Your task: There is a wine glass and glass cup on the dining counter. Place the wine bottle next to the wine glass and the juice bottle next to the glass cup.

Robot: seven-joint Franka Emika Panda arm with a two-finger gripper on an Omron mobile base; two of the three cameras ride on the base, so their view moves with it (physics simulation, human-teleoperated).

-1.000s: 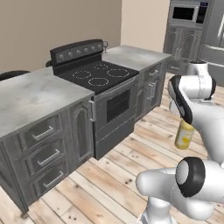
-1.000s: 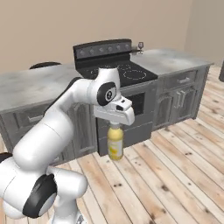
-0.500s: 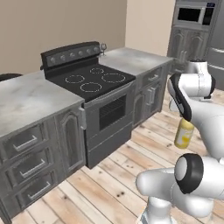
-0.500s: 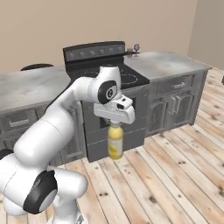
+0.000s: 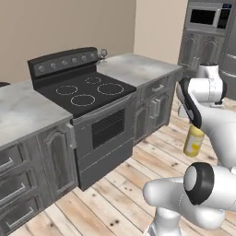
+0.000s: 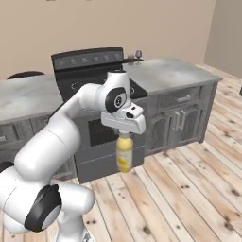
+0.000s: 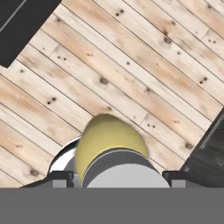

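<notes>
Wood-floored kitchen, dining counter (image 5: pixel 133 67) ahead. Juice bottle (image 6: pixel 124 153) hanging upright, neck clamped in gripper (image 6: pixel 125 133). Wine glass (image 5: pixel 103 54) at counter's far edge, beyond cooktop (image 5: pixel 85 90).

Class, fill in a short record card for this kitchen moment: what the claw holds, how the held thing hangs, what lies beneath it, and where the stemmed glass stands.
claw: shut on the juice bottle at its neck
bottle pose: upright, hanging in the air
beneath it: wooden floor
wine glass: on the dining counter, beside the cooktop's raised back panel
</notes>
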